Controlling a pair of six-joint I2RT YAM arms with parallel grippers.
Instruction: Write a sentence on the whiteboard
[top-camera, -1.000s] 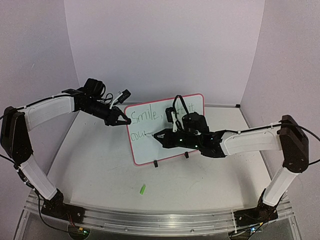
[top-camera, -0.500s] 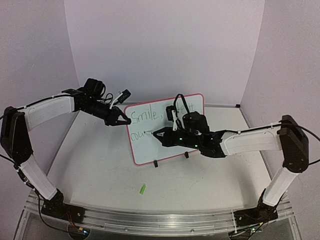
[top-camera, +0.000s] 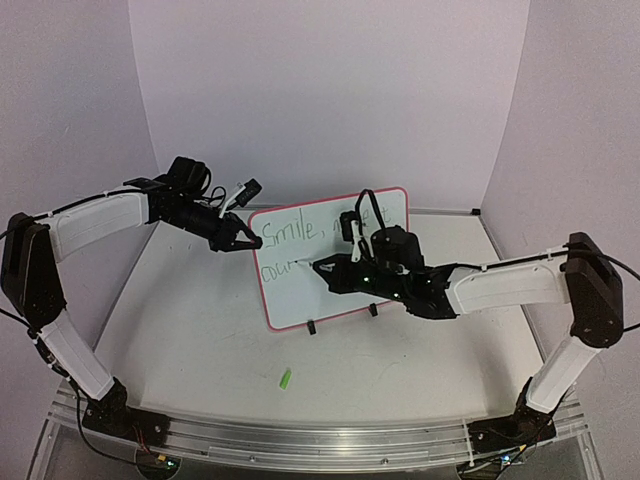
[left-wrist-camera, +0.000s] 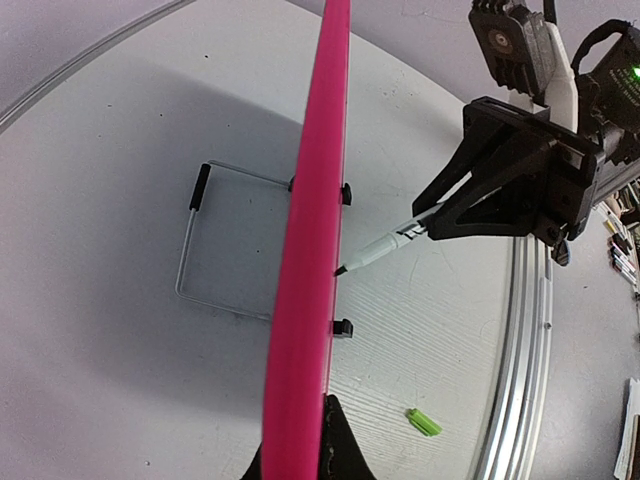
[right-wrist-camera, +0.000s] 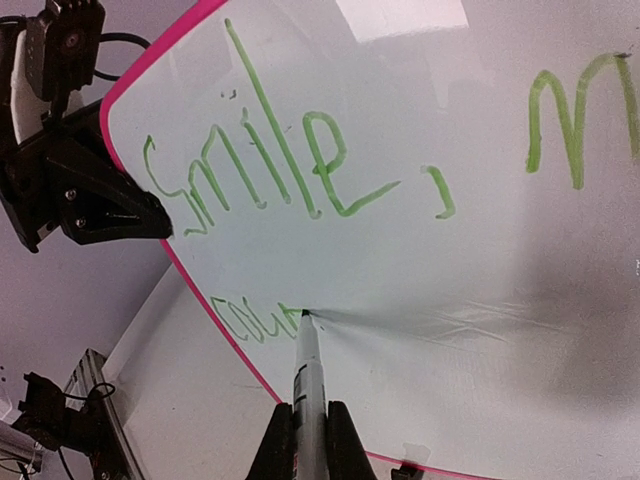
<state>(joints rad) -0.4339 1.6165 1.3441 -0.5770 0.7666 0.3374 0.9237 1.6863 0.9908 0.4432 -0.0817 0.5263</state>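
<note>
- Whiteboard (top-camera: 300, 295): one, white with a pink rim, standing nearly upright on two black clip feet (top-camera: 312, 327) at the middle of the table (top-camera: 200, 330), writing face toward the near side.
- Wire stand (left-wrist-camera: 215, 240): behind the board, lying on the table.
- Sentence (right-wrist-camera: 270, 170): green marker script; top line reads "Smile," then the start of an "m" word (the rest lies behind the right arm); lower line begins "cou".
- Left gripper (top-camera: 243, 243): closed tight on the board's left rim, near the top corner.
- Right gripper (top-camera: 325, 268): in front of the board's face, fingers (right-wrist-camera: 335, 440) clamped on a marker (right-wrist-camera: 305, 380).
- Marker tip: touching the board at the right end of the lower line.
- Cap (top-camera: 286, 379): green, loose on the table, near side, well apart from the board.
</note>
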